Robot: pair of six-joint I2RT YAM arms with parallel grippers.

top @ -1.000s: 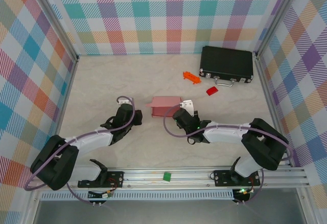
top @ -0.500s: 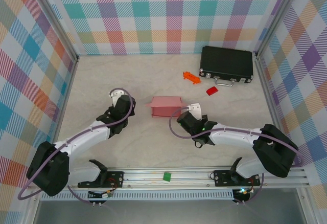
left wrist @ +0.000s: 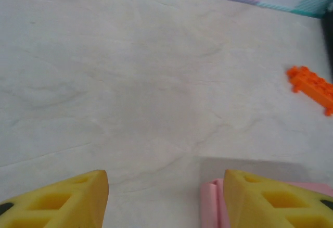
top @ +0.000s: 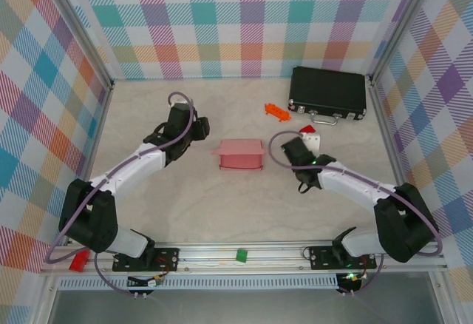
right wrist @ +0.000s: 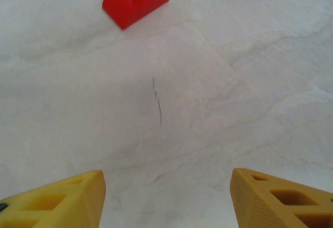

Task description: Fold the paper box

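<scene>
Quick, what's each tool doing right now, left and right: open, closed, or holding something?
Left tool: open, holding nothing.
Right tool: open, holding nothing.

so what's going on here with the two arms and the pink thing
A two-arm robot is folding a pink paper box, which sits on the table. Nothing touches it now: the left gripper is off to its left, the right gripper off to its right by a red piece, both open and empty.

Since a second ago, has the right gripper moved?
Yes. The right gripper has pulled rightward off the pink paper box, toward the black case.
</scene>
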